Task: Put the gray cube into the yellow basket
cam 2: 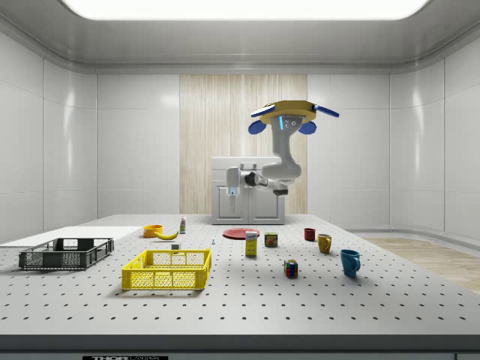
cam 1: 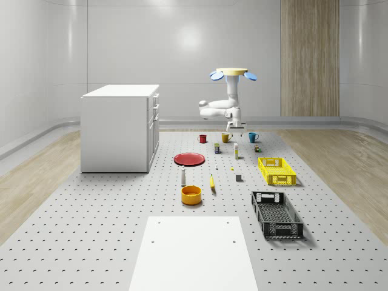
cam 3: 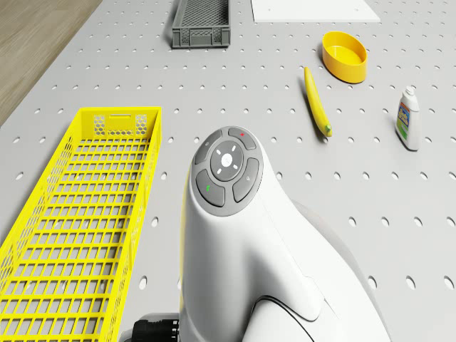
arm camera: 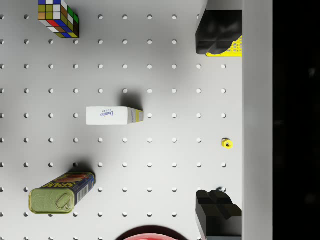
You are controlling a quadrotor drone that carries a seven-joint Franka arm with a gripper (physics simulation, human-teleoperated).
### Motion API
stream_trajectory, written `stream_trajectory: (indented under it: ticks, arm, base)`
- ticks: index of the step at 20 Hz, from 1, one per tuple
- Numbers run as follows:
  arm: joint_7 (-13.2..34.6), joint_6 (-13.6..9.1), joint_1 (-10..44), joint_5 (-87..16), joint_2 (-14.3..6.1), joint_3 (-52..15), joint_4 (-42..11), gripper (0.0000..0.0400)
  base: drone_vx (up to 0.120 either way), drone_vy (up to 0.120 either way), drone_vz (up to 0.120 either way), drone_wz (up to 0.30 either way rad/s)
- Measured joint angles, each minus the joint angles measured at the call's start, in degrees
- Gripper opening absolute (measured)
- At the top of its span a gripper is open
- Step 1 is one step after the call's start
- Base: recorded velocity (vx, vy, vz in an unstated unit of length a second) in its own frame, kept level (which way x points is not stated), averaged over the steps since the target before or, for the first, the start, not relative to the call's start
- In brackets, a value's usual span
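The gray cube (cam 1: pixel 239 177) is small and rests on the perforated table, just left of the yellow basket (cam 1: pixel 276 171) in the whole-scene view. The basket (cam 2: pixel 166 270) (cam 3: pixel 85 214) is long, open-topped and holds nothing. The drone (cam 1: pixel 233 74) (cam 2: pixel 292 116) hovers high over the far part of the table, above the row of cups. Its white arm (cam 3: pixel 242 235) hangs down and bends sideways. My gripper (cam 1: pixel 235 127) (arm camera: pixel 218 122) points down at the table, open, with nothing between its black fingers (arm camera: pixel 218 32). It is well above the table, farther back than the cube.
Below the gripper lie a white sugar box (arm camera: pixel 114 115), a Rubik's cube (arm camera: pixel 58 18), a can (arm camera: pixel 61 192) and a red plate (cam 1: pixel 190 159). A banana (cam 3: pixel 315 101), orange bowl (cam 3: pixel 344 55), bottle (cam 3: pixel 407 117), black basket (cam 1: pixel 276 214) and white cabinet (cam 1: pixel 120 127) stand around.
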State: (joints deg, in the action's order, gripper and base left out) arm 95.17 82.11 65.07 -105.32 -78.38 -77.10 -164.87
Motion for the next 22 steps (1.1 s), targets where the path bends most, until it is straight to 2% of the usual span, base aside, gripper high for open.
stream_trajectory:
  ticks: [7,12,16,22]
  arm:
    - [0.26,1.10,0.29,0.52,-1.18,-0.23,0.06,0.0400]
    - [0.42,1.83,0.48,0.86,-1.97,-0.38,0.10,0.0400]
    - [0.55,2.39,0.63,1.12,-2.57,-0.49,0.13,0.0400]
    - [0.72,3.18,0.83,1.48,-3.41,-0.64,0.17,0.0400]
  base:
    - [0.120,0.000,-0.120,0.000]
    - [0.120,0.000,0.000,0.000]
    - [0.120,-0.070,0.000,0.000]
    - [0.120,0.000,-0.120,0.000]
